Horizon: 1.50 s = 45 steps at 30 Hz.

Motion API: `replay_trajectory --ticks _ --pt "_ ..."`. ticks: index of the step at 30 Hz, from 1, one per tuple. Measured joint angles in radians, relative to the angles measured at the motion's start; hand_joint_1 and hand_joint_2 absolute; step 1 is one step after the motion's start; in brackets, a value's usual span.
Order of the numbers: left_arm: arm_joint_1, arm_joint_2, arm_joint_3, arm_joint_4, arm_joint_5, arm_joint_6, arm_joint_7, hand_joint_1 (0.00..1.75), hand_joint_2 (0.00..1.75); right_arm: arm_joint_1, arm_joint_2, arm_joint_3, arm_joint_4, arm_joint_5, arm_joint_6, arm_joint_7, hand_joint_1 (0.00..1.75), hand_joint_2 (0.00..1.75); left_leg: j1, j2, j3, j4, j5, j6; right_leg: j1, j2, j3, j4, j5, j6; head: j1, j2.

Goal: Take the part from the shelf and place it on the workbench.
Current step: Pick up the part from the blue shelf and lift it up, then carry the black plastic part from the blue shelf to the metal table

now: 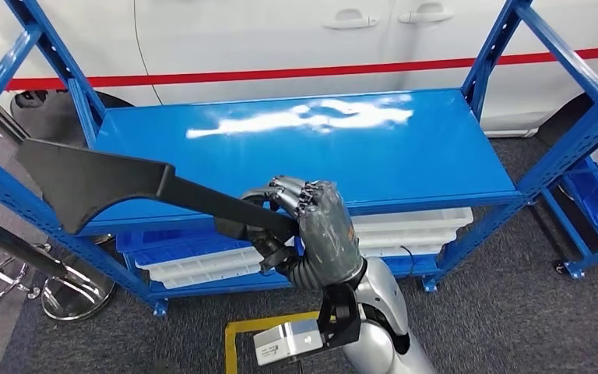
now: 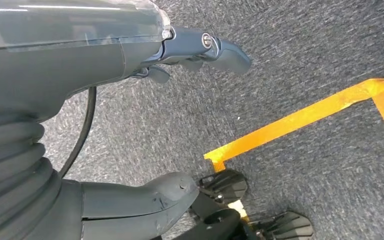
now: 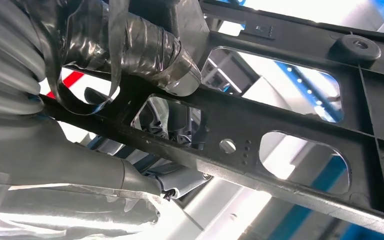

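Observation:
A long black plastic part (image 1: 101,185), wide at its far left end and narrow toward the middle, hangs in front of the blue shelf (image 1: 405,156). My right hand (image 1: 323,230) grips its narrow end, fingers wrapped around it. The right wrist view looks up at the part's ribbed underside (image 3: 300,130) with cut-out windows, my taped thumb (image 3: 145,47) pressed against it. My left hand (image 2: 145,55) hangs over grey carpet, its fingers spread with nothing in them.
The blue shelf top is bare and glossy. White and blue trays (image 1: 202,261) lie on the lower level. A white car (image 1: 296,39) stands behind. A stool base (image 1: 74,296) is at the left; yellow floor tape (image 1: 241,331) marks the carpet below.

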Motion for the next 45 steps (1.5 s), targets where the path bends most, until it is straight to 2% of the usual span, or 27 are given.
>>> replay_trajectory --ticks 2,3,5,7,8,10,12,14,16,18,19,22,23,24,26,28,30,31,33,34,36,38,39,40,41,43,45 --pt "0.001 -0.003 0.000 0.001 0.000 0.000 0.001 0.00 1.75 0.001 -0.002 0.001 0.000 0.001 0.000 -0.002 1.75 1.75 0.000 0.001 -0.009 -0.011 0.014 0.011 -0.002 0.001 0.000 -0.008 0.016 0.012 0.000 0.000" --pt "0.001 -0.005 0.000 0.001 0.001 -0.002 0.002 0.00 1.75 0.002 -0.003 0.001 0.000 0.000 0.000 -0.004 1.75 1.75 0.002 0.003 -0.015 -0.014 0.025 0.019 -0.003 0.003 -0.006 -0.002 0.004 0.017 0.000 0.000" --pt "0.001 -0.009 -0.001 0.001 0.001 -0.004 0.004 0.00 1.75 0.003 -0.006 0.001 0.000 -0.001 0.001 -0.007 1.75 1.75 0.007 0.009 -0.037 -0.019 0.053 0.035 -0.005 0.008 -0.029 0.067 -0.081 0.026 0.000 0.000" --pt "0.001 -0.009 -0.002 0.001 0.002 -0.006 0.005 0.00 1.75 0.004 -0.010 0.002 0.001 0.002 0.002 -0.008 1.75 1.75 0.005 0.011 -0.068 -0.016 0.077 0.042 -0.006 0.008 -0.057 0.198 -0.181 0.032 0.001 0.000" --pt "0.002 -0.009 -0.002 0.001 0.002 -0.007 0.006 0.00 1.75 0.004 -0.011 0.002 0.003 0.007 0.003 -0.008 1.75 1.75 0.004 0.011 -0.084 -0.013 0.087 0.042 -0.007 0.008 -0.063 0.255 -0.201 0.034 0.001 0.000" --pt "0.002 -0.010 -0.004 0.001 0.003 -0.008 0.007 0.00 1.75 0.004 -0.015 0.002 0.006 0.017 0.004 -0.006 1.75 1.75 0.004 0.013 -0.116 -0.005 0.106 0.039 -0.008 0.008 -0.035 0.286 -0.173 0.034 0.001 0.000" --pt "0.003 -0.012 -0.005 0.001 0.003 -0.008 0.007 0.00 1.75 0.003 -0.016 0.004 0.008 0.026 0.004 -0.002 1.75 1.75 0.004 0.012 -0.144 0.005 0.121 0.033 -0.008 0.008 0.059 0.186 -0.130 0.027 0.000 0.000" --pt "0.002 -0.014 -0.007 0.001 0.004 -0.008 0.007 0.00 1.75 0.001 -0.016 0.007 0.008 0.032 0.004 0.002 1.75 1.75 0.002 0.011 -0.162 0.013 0.135 0.024 -0.003 0.008 0.161 0.040 -0.141 0.017 0.000 0.000" --pt "0.002 -0.015 -0.009 0.001 0.006 -0.008 0.007 0.00 1.75 0.000 -0.016 0.009 0.008 0.040 0.002 0.008 1.75 1.75 0.001 0.011 -0.172 0.011 0.153 0.012 0.003 0.008 0.195 -0.028 -0.157 0.010 0.000 0.000" --pt "0.003 -0.015 -0.009 0.001 0.008 -0.009 0.007 0.00 1.75 -0.001 -0.016 0.010 0.008 0.055 0.000 0.013 1.75 1.75 0.002 0.009 -0.182 0.010 0.160 0.000 0.001 0.006 0.181 -0.038 -0.140 -0.001 0.000 0.000" --pt "0.004 -0.015 -0.009 0.001 0.009 -0.009 0.007 0.00 1.75 -0.001 -0.016 0.012 0.008 0.064 -0.001 0.015 1.75 1.75 0.003 0.007 -0.191 0.024 0.140 -0.004 -0.002 0.004 0.172 -0.042 -0.130 -0.010 0.000 0.000" --pt "0.006 -0.016 -0.013 0.001 0.009 -0.010 0.007 0.00 1.75 -0.003 -0.016 0.020 0.008 0.085 -0.005 0.023 1.75 1.75 0.006 0.005 -0.239 0.184 0.004 -0.014 -0.002 -0.001 0.138 -0.040 -0.100 -0.026 0.000 0.000" --pt "0.006 -0.017 -0.014 0.001 0.009 -0.010 0.007 0.00 1.75 -0.003 -0.016 0.023 0.008 0.088 -0.005 0.025 1.75 1.75 0.007 0.006 -0.252 0.250 -0.029 -0.016 0.000 -0.002 0.123 -0.037 -0.091 -0.027 0.000 0.000" --pt "0.006 -0.017 -0.015 0.001 0.009 -0.010 0.007 0.00 1.75 -0.003 -0.016 0.024 0.008 0.089 -0.006 0.025 1.75 1.75 0.007 0.006 -0.254 0.293 -0.039 -0.016 0.001 -0.003 0.109 -0.033 -0.083 -0.027 0.000 0.000" --pt "0.006 -0.018 -0.017 0.001 0.009 -0.010 0.007 0.00 1.75 -0.003 -0.016 0.027 0.009 0.090 -0.006 0.026 1.75 1.75 0.006 0.005 -0.209 0.273 -0.001 -0.012 0.004 -0.003 0.081 -0.025 -0.067 -0.026 0.000 0.000" --pt "0.004 -0.017 -0.019 0.001 0.009 -0.009 0.007 0.00 1.75 -0.003 -0.016 0.028 0.009 0.092 -0.006 0.026 1.75 1.75 0.003 0.004 -0.109 0.137 0.039 0.000 0.007 -0.002 0.061 -0.019 -0.053 -0.022 0.000 0.000" --pt "0.001 -0.017 -0.022 0.001 0.010 -0.008 0.007 0.00 1.75 -0.004 -0.016 0.029 0.009 0.095 -0.007 0.027 1.75 1.75 -0.003 0.003 -0.032 0.012 0.037 0.010 0.008 -0.004 0.049 -0.017 -0.038 -0.014 0.000 0.000" --pt "0.000 -0.017 -0.023 0.001 0.010 -0.008 0.006 0.00 1.75 -0.005 -0.016 0.030 0.009 0.097 -0.007 0.028 1.75 1.75 -0.006 0.002 -0.019 -0.015 0.031 0.012 0.007 -0.005 0.045 -0.018 -0.029 -0.008 0.000 0.000" --pt "0.002 -0.018 -0.024 0.001 0.010 -0.007 0.006 0.00 1.75 -0.006 -0.016 0.033 0.009 0.100 -0.007 0.029 1.75 1.75 -0.006 0.004 -0.025 -0.029 0.047 0.018 0.004 -0.005 0.040 -0.023 -0.016 0.004 0.000 0.000" --pt "0.002 -0.019 -0.024 0.001 0.010 -0.007 0.006 0.00 1.75 -0.006 -0.016 0.033 0.009 0.101 -0.007 0.030 1.75 1.75 -0.004 0.006 -0.032 -0.034 0.059 0.024 0.003 -0.003 0.034 -0.017 -0.027 0.010 0.000 0.000" --pt "0.000 -0.020 -0.027 0.001 0.010 -0.007 0.007 0.00 1.75 -0.006 -0.017 0.034 0.010 0.102 -0.008 0.033 1.75 1.75 0.002 0.011 -0.052 -0.040 0.083 0.037 0.001 0.002 0.008 0.047 -0.103 0.020 0.000 0.000" --pt "-0.002 -0.020 -0.030 0.001 0.010 -0.007 0.007 0.00 1.75 -0.006 -0.019 0.034 0.011 0.104 -0.008 0.037 1.75 1.75 0.001 0.012 -0.081 -0.032 0.101 0.042 -0.004 0.004 -0.027 0.176 -0.195 0.027 0.000 0.000" --pt "-0.002 -0.021 -0.032 0.001 0.011 -0.007 0.007 0.00 1.75 -0.005 -0.020 0.034 0.012 0.104 -0.008 0.038 1.75 1.75 0.001 0.013 -0.096 -0.027 0.108 0.041 -0.007 0.004 -0.037 0.233 -0.215 0.031 0.000 0.000" --pt "-0.002 -0.021 -0.033 0.001 0.011 -0.007 0.007 0.00 1.75 -0.005 -0.021 0.034 0.014 0.104 -0.008 0.040 1.75 1.75 0.001 0.014 -0.112 -0.019 0.115 0.039 -0.010 0.004 -0.033 0.265 -0.212 0.034 0.000 0.000" --pt "-0.002 -0.021 -0.034 0.001 0.011 -0.008 0.007 0.00 1.75 -0.005 -0.023 0.034 0.015 0.104 -0.008 0.041 1.75 1.75 0.001 0.014 -0.128 -0.010 0.121 0.037 -0.013 0.004 -0.012 0.261 -0.190 0.036 0.000 0.000" --pt "-0.003 -0.021 -0.036 0.001 0.011 -0.008 0.007 0.00 1.75 -0.006 -0.024 0.035 0.016 0.105 -0.008 0.042 1.75 1.75 0.003 0.014 -0.156 0.008 0.130 0.030 -0.018 0.005 0.077 0.155 -0.146 0.036 0.000 0.000" --pt "-0.004 -0.021 -0.040 0.001 0.012 -0.008 0.007 0.00 1.75 -0.008 -0.024 0.036 0.016 0.106 -0.008 0.042 1.75 1.75 0.002 0.013 -0.174 0.021 0.139 0.020 -0.014 0.007 0.156 0.034 -0.151 0.030 0.000 0.000"
